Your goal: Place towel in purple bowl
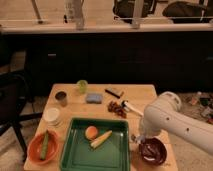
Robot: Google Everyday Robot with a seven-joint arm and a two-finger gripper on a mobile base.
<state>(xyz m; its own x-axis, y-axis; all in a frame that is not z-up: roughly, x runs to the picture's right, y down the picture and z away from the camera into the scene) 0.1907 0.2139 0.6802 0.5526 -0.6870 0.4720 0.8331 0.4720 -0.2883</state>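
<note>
The purple bowl (152,151) stands at the table's front right corner, dark and glossy. My gripper (136,138) hangs at the end of the white arm (167,117), just off the bowl's left rim and beside the green tray. It is shut. A small pale lump (133,137) shows at its tip; I cannot tell whether that is the towel. No other cloth of that kind shows on the table.
A green tray (75,155) holds an orange fruit (90,132) and a yellow piece (101,139). An orange bowl (34,152) sits front left, with a white container (51,116) and a small cup (61,98) behind it. A blue pad (93,97) and a green cup (82,86) lie further back.
</note>
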